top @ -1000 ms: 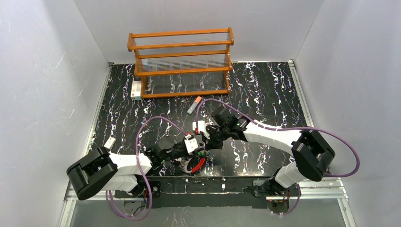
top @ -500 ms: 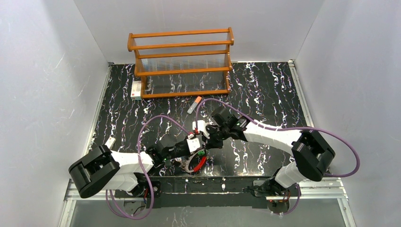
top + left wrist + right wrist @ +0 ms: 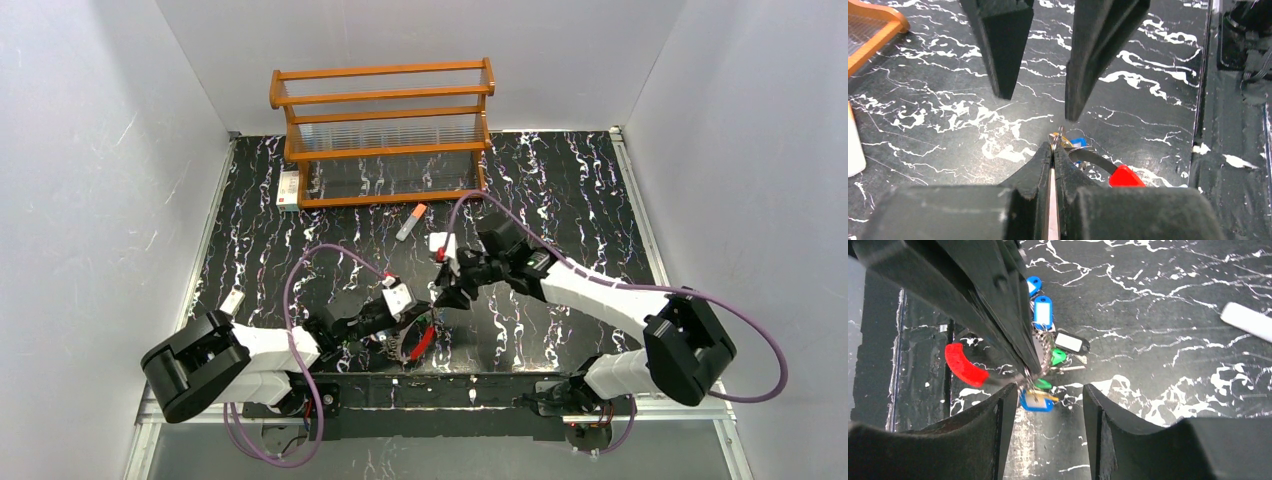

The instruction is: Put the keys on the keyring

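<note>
The left arm lay low, stretched over the near side of the black, white-veined desk [image 3: 560, 200]. The left gripper [image 3: 1054, 150] was pressed closed on the thin whitish wire of the keyring [image 3: 964, 365], whose thick red part curved just beside the fingers. The right arm reached in from the right and bent downward. The right gripper [image 3: 1049, 388] hung with its jaws apart, holding nothing, just over the keys [image 3: 1042, 311]. These had smooth plastic heads in blue, green and black and lay bunched at the ring. Whether they were threaded on it could not be told. Well behind stood a wooden rack [image 3: 383, 135], with a grey stick with an orange cap [image 3: 409, 223] before it, and a small white tag [image 3: 232, 301] lay far left.
</note>
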